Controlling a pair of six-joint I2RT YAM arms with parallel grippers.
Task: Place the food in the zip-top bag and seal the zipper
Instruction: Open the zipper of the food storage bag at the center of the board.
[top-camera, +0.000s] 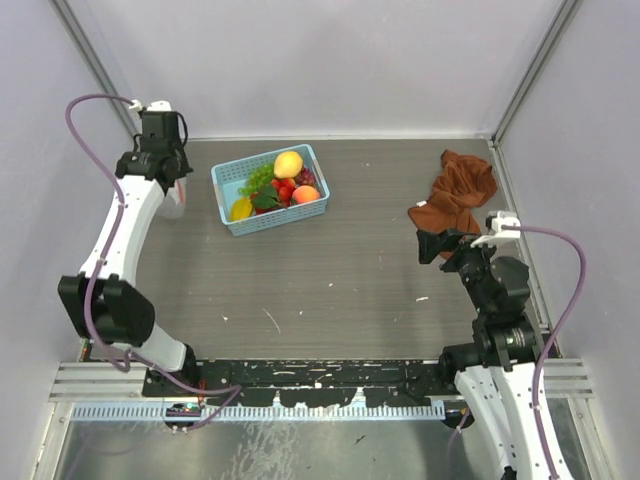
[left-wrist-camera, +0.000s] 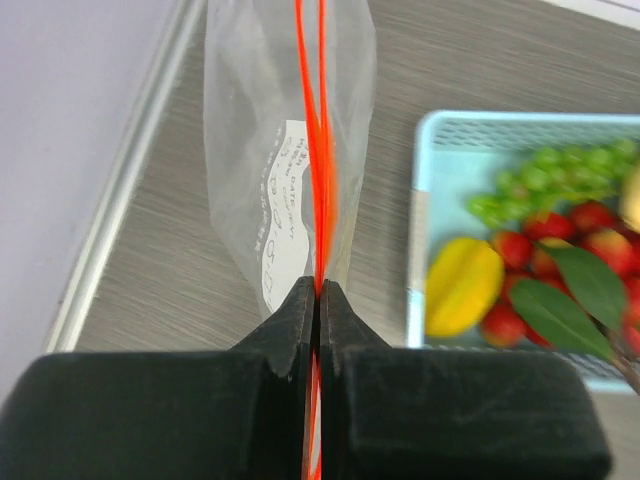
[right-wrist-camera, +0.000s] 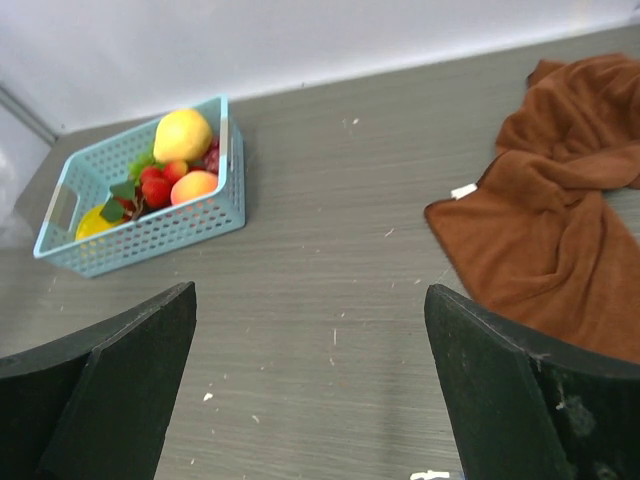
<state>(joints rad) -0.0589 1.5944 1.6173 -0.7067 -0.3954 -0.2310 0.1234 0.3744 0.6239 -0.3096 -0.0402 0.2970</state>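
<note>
Far left: left claw (left-wrist-camera: 318, 292) is clamping shut on the red zipper (left-wrist-camera: 317, 140) of the clear bag (left-wrist-camera: 250, 150); film is looking thin, floppy and slippery, so the stiffer zip strip is the better hold. Middle: light toy fruit (top-camera: 281, 184) is sitting in the blue basket (top-camera: 276, 222). Right: right claw (right-wrist-camera: 308, 295) is hovering wide open, empty, near the brown cloth (top-camera: 457, 195)

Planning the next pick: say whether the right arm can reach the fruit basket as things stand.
Probably yes, at a stretch: the right gripper is open, empty, with only bare table between it and the basket.
</note>
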